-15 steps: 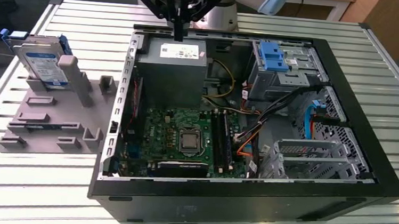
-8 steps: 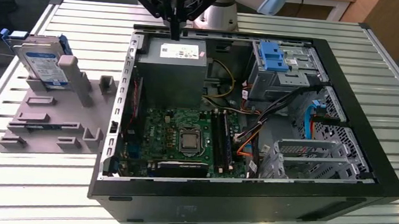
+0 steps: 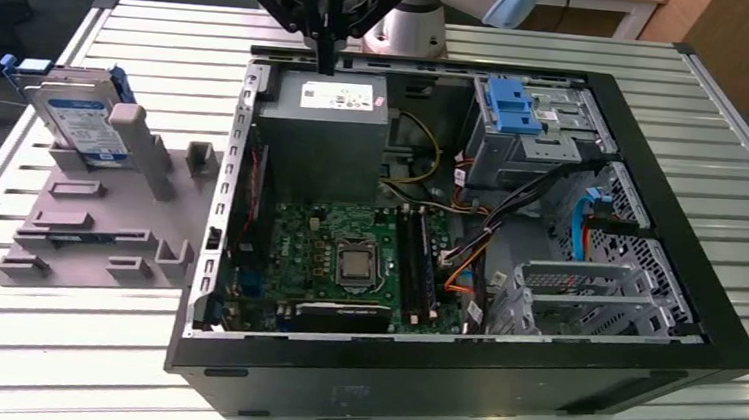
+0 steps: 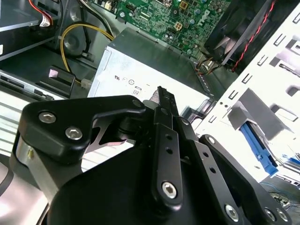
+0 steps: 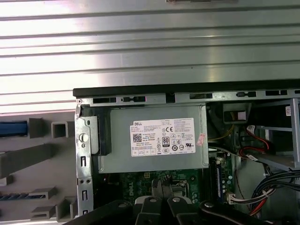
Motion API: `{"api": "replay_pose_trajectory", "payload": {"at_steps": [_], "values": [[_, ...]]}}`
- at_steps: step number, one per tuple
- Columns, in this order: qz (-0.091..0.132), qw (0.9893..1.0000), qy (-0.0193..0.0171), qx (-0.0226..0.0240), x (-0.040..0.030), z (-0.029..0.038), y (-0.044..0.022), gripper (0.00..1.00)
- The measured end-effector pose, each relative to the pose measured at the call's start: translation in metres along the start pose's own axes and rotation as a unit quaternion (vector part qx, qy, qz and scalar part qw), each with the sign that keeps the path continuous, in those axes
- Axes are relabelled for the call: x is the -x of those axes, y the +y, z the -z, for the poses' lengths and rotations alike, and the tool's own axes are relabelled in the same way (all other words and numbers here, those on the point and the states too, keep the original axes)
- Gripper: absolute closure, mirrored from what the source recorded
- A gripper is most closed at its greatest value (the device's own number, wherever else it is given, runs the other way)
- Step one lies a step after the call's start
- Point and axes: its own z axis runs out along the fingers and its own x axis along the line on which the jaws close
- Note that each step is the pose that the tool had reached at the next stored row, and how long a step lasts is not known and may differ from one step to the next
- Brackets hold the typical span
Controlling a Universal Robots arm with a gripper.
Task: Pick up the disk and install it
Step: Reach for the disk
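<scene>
Exterior view: the gripper hangs at the far edge of the open computer case, just above the grey power supply. Its fingers are pressed together and hold nothing. The disk stands in a grey fixture well apart from the gripper, toward the exterior view's left.

Second wrist view: the closed fingers point at the power supply.

First wrist view: the gripper sits just short of the power supply — empty.

Case on the tabletop, power supply in its far corner; disk stands in a rack near the tabletop's edge, the exterior view's left.
</scene>
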Motion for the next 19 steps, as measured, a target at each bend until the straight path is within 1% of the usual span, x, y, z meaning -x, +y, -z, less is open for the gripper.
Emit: {"api": "replay_pose_trajectory", "payload": {"at_steps": [11,19], "values": [[0.0,1.0,0.0,0.0,-0.0046,0.0,-0.0004,0.89],[0.0,1.0,0.0,0.0,-0.0094,0.0001,-0.0008,0.89]]}}
